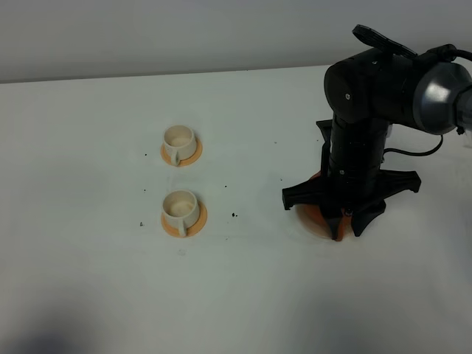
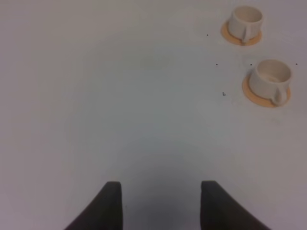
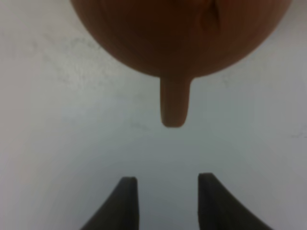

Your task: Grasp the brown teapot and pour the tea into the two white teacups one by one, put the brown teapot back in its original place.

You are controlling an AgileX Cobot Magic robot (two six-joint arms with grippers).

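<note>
White tabletop (image 1: 88, 280) with round orange-brown clay teapot (image 3: 177, 33) just ahead of right gripper (image 3: 165, 191), well apart from 2 cream-white cylindrical teacups (image 1: 179, 140) (image 1: 180, 205). Jaws parted, empty; likewise left gripper (image 2: 160, 201). Likely rigid, smooth, brittle, heavy if filled: clamp across narrow handle (image 3: 175, 103), squarely.

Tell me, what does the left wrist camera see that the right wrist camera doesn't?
Only the left wrist view: two white cups, each on an orange disc, beyond the left claw. Only the right wrist view: the brown teapot, its handle pointing toward the right claw, not touching it. Both: the white table and an open, empty claw.
</note>
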